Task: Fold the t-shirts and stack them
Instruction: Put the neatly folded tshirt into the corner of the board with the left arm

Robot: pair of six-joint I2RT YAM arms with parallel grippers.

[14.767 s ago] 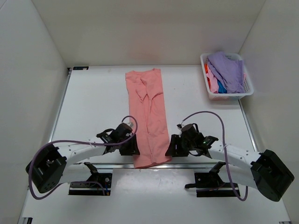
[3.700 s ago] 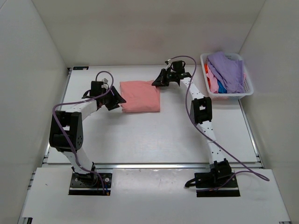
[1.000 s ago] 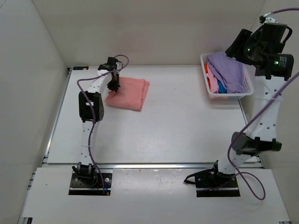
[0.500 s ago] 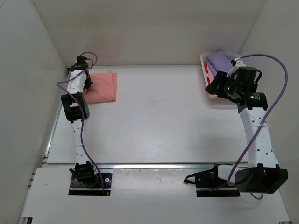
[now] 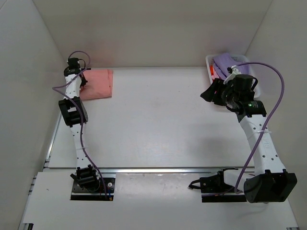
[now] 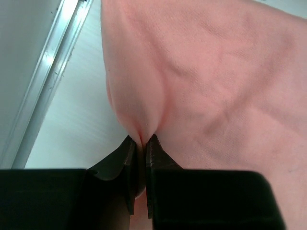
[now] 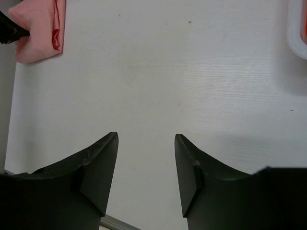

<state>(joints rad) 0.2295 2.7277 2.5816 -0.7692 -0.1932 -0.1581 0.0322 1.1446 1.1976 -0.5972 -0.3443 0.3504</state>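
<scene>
Hanging over the table at right of centre, the right gripper had its fingers spread wide, holding nothing. Farther back, in the upper left corner, the left gripper pinched an edge of the folded salmon-pink t-shirt, which lay on the table. At upper right, a lavender t-shirt topped the basket.

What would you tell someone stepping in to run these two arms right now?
Left gripper: shut on an edge of the folded salmon-pink t-shirt, which lies at the far left corner of the table.
Right gripper: open and empty, over bare table just left of the white basket.
Done: one shirt folded, ready as the base of the stack.
Left: release it, then take the lavender t-shirt and the rest from the basket, fold each and stack them on the salmon-pink one.
</scene>
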